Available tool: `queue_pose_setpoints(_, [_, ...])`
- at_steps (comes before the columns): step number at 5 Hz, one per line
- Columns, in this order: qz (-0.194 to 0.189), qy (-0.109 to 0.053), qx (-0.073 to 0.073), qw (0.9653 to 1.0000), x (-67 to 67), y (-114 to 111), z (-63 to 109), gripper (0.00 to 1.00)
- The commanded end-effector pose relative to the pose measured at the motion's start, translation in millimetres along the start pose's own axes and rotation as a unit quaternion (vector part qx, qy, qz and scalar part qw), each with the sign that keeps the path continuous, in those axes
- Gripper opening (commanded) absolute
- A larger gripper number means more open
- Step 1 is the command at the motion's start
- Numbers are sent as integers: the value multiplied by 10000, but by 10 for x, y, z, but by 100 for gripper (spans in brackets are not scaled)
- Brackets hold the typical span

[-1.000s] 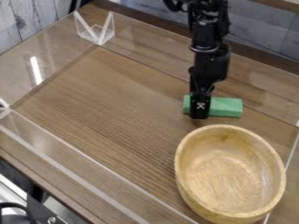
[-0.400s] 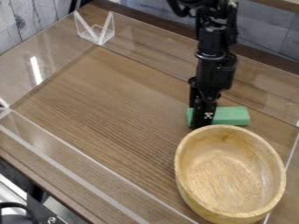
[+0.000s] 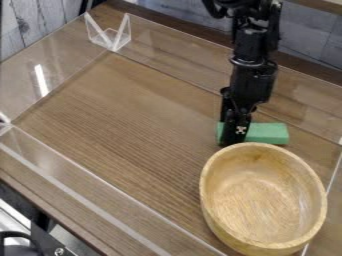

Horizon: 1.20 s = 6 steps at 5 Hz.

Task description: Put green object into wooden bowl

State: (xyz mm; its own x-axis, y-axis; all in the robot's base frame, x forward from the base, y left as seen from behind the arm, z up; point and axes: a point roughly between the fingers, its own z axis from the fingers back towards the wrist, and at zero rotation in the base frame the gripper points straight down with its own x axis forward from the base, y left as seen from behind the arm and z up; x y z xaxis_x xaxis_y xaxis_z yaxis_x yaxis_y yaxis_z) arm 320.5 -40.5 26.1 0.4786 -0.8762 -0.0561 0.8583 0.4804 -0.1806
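The gripper (image 3: 238, 126) hangs nearly vertical from a black arm, its jaws narrowed onto the left end of the green object (image 3: 263, 132), which it grips. The block is bright green, matte and flat, a small rectangle; its left part is hidden behind the black fingers. Its long axis runs sideways from the gripper toward the right edge of the view, roughly level with the table (image 3: 120, 110), and whether its underside touches the wood cannot be told. Directly below the gripper in the view, just beside the block, lies the far rim of the wooden bowl (image 3: 263, 197), a round, shallow, light tan vessel with visible grain and a thick rim, its hollow bare. To the gripper's left the wood-grain tabletop stretches open as far as the clear low wall (image 3: 54, 160) bounding it. A clear stand (image 3: 107, 33) sits far off at the upper left.
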Motion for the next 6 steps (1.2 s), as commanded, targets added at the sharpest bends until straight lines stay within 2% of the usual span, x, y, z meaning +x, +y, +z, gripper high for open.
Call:
queue_pose_setpoints(1, [-303, -59, 275, 9991, 7, 97, 196, 0])
queue_pose_setpoints(2, [-383, -20, 322, 9987, -78, 94, 194, 0])
queue_pose_setpoints(3, [89, -4, 435, 9990, -85, 44, 362, 0])
queue_pose_setpoints(4, [364, 64, 616, 9974, -83, -21, 553, 0])
queue_pose_setpoints(5, [663, 139, 850, 9941, -77, -125, 778, 0])
queue_pose_setpoints(6, [1254, 95, 880, 9881, -37, -315, 891, 0])
